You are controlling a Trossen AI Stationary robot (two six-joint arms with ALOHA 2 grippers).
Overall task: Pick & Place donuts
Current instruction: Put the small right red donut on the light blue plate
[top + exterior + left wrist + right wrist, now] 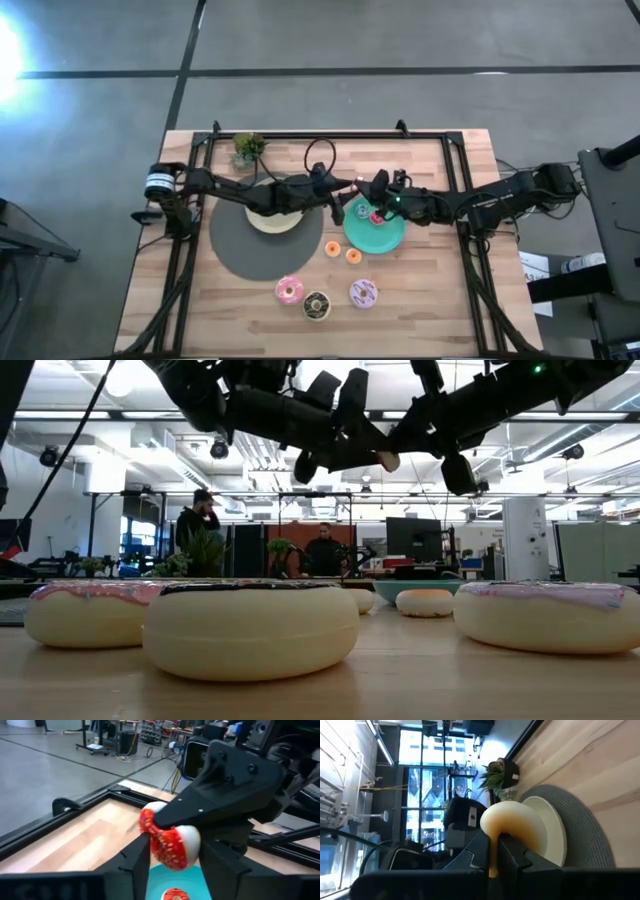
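Red mini donut (167, 842) pinched in your left gripper; right gripper shut; one sits on teal plate (390, 235), five wait toward 6 o'clock.

Red donut (167, 842) white-speckled (cream underside); teal plate (385, 235); beige plate (270, 220); grey mat (240, 250).

3 larger toy donuts, pink-iced (290, 290), dark chocolate (317, 305) and lilac sprinkled (363, 293), lie flat in a row; 2 mini orange rings (353, 256) lie just behind. A red-sprinkled mini donut (167, 840) is held on edge above the table.
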